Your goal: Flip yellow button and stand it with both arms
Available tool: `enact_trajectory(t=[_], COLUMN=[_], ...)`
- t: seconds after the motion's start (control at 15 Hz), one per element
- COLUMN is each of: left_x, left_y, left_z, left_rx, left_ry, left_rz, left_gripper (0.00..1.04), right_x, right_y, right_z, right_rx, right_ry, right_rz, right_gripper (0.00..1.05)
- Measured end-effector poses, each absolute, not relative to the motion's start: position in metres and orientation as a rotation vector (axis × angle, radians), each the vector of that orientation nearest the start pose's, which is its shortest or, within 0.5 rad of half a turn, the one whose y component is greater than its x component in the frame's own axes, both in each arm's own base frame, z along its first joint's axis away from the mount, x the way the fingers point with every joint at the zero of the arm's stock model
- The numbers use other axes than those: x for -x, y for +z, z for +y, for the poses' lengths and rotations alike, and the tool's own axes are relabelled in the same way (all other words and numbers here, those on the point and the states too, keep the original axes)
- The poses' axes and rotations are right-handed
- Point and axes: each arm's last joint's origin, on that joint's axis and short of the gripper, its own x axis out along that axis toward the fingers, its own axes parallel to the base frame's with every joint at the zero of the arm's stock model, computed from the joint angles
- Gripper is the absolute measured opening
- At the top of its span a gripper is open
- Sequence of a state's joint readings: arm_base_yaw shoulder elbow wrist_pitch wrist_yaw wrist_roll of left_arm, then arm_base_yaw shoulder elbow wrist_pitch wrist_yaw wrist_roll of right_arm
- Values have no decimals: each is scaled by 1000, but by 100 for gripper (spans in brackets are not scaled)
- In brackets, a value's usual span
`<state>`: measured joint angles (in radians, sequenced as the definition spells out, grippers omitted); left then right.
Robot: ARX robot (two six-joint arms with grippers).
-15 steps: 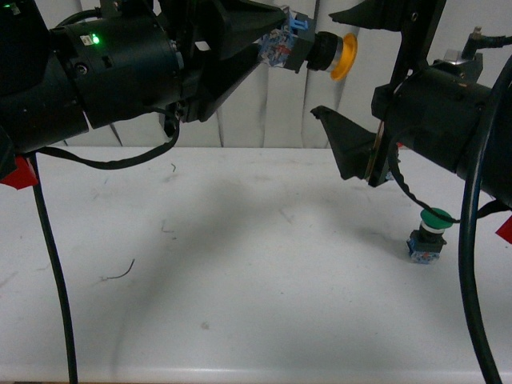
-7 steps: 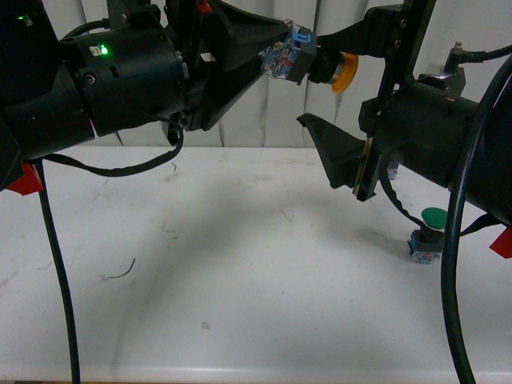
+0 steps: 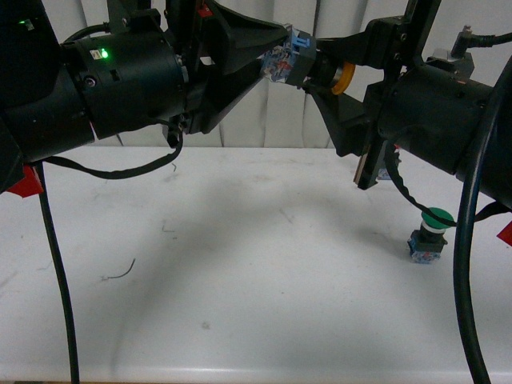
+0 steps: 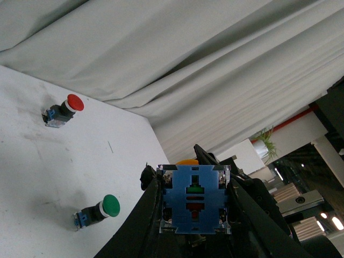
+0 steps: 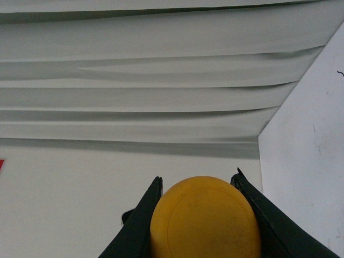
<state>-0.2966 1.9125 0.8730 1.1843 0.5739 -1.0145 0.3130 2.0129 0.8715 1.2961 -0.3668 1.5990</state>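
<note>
The yellow button (image 3: pixel 290 56) hangs sideways high above the white table (image 3: pixel 240 272), held between both arms. My left gripper (image 3: pixel 278 53) is shut on its blue-and-clear contact block, whose blue end (image 4: pixel 194 199) fills the gap between the black fingers in the left wrist view. My right gripper (image 3: pixel 326 72) comes in from the right and is shut on the other end, by the black collar and the yellow-orange cap (image 3: pixel 345 78). In the right wrist view the round cap (image 5: pixel 204 220) sits tight between the two black fingers (image 5: pixel 145 215).
A green-capped button (image 3: pixel 430 234) stands on the table at the right, under the right arm, and shows too as the green cap (image 4: pixel 103 207). A red-capped button (image 4: pixel 65 109) lies farther off. Black cables (image 3: pixel 56 264) hang at both sides. A pale curtain (image 3: pixel 280 120) backs the table.
My right gripper has moved only a little and its spread jaws have shut on the cap end. The left gripper holds the contact block nearly as before.
</note>
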Motion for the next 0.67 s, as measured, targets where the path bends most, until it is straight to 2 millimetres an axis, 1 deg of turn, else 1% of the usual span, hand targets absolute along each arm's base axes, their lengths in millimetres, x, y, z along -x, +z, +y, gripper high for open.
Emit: enact_trajectory(t=[0.13,0.33,0.47,0.54,0.6,0.67], left_x=[-354,-355,-360,-362,-365,-368], left_y=[185,187,189,188,187,186], left_z=[-125,-123,-114,-107,-97,-87], left_rx=[929,952,963,966,970,973], left_ry=[-864,-871,-831,-805,-770,-729], left_rz=[306,295,270,271,270,274], left_gripper=[30,61,83,95,99,98], right_x=[-361,-361,-359,-360,-360,-361], right_y=[159,158,154,154,154,154], right_z=[128,128,126,124,122,120], right_rx=[-1524,-1520,-1510,-1507,-1506,-1505], right_ry=[650,650,632,633,631,629], right_rz=[418,423,443,440,433,433], right_gripper=[35,35,35,35,35,35])
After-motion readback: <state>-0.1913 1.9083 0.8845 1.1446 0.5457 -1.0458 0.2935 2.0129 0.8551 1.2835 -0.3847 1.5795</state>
